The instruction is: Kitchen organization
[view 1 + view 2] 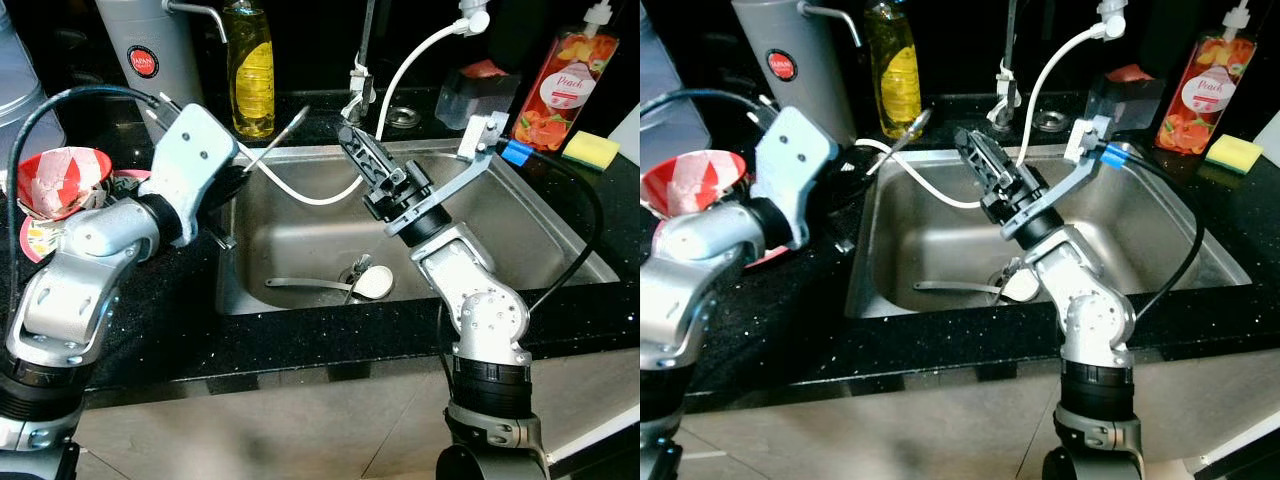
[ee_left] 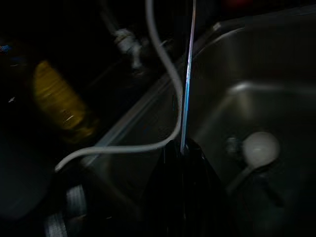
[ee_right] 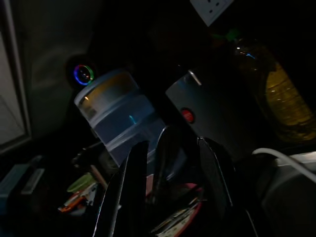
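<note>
My left gripper [image 1: 238,174] is at the sink's left rim, shut on a thin metal utensil [image 1: 278,140] that slants up towards the yellow soap bottle. In the left wrist view the utensil [image 2: 187,84] stands straight up from between the fingers [image 2: 170,163]. Above the steel sink [image 1: 300,240], my right gripper [image 1: 352,143] points up and to the left, open, with its fingers [image 3: 215,177] apart. A ladle with a white bowl [image 1: 375,283] lies on the sink floor by the drain. On the left counter sits a red and white bowl [image 1: 60,180].
A white hose [image 1: 300,195] droops from the tap across the sink's back left. Along the back stand a silver thermos [image 1: 150,45], a yellow soap bottle [image 1: 250,65] and a peach soap bottle [image 1: 565,85], with a yellow sponge [image 1: 590,150] at far right.
</note>
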`<state>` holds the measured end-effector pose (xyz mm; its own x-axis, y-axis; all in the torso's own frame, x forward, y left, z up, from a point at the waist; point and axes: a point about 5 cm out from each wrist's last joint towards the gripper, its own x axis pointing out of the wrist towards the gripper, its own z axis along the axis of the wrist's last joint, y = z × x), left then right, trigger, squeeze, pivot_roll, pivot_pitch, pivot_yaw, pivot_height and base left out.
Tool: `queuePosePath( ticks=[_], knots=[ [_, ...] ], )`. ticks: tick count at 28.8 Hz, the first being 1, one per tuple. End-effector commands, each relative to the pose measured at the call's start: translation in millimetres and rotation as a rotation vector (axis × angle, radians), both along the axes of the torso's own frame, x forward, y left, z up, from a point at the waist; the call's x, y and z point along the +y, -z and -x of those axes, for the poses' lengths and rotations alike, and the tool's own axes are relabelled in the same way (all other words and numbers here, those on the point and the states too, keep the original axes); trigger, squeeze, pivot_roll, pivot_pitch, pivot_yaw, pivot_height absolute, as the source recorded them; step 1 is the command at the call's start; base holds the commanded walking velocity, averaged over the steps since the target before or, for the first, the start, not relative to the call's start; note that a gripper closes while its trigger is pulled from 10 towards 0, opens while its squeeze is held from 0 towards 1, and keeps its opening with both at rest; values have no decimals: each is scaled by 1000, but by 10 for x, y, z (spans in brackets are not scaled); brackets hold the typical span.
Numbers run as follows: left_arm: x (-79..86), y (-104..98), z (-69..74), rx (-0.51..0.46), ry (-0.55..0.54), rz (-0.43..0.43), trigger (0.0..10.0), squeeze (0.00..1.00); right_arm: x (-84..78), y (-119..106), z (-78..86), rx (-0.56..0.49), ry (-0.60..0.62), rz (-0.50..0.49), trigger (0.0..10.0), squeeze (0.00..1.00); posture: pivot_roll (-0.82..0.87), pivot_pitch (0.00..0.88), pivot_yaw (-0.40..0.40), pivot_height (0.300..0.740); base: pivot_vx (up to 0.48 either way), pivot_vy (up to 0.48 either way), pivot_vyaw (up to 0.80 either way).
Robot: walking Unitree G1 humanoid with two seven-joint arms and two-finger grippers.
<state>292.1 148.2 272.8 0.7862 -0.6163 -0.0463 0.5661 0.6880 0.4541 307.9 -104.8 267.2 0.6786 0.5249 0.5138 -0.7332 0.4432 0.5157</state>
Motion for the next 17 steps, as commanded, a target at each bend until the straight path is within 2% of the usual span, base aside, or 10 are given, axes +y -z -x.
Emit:
queuePosePath(
  ticks=[1, 8, 11, 17],
  knots=[
    [-127, -4, 75, 5, 88, 24, 10000, 0, 7, 1, 39, 0, -20, -6, 10000, 0, 211, 0, 4, 740, 0, 0, 0],
    [-306, 43, 153, 23, 190, 32, 10000, 0, 79, -26, 83, -36, -55, 34, 10000, 0, 209, 0, 5, 740, 0, 0, 0],
    [-341, 78, 134, 56, 187, 14, 10000, 0, 99, -25, 97, -42, -55, 56, 10000, 0, 209, 0, 5, 740, 0, 0, 0],
    [-434, 91, 120, 43, 217, -7, 10000, 0, 120, -22, 119, -60, -53, 94, 10000, 0, 206, 0, 6, 740, 0, 0, 0]
  ],
)
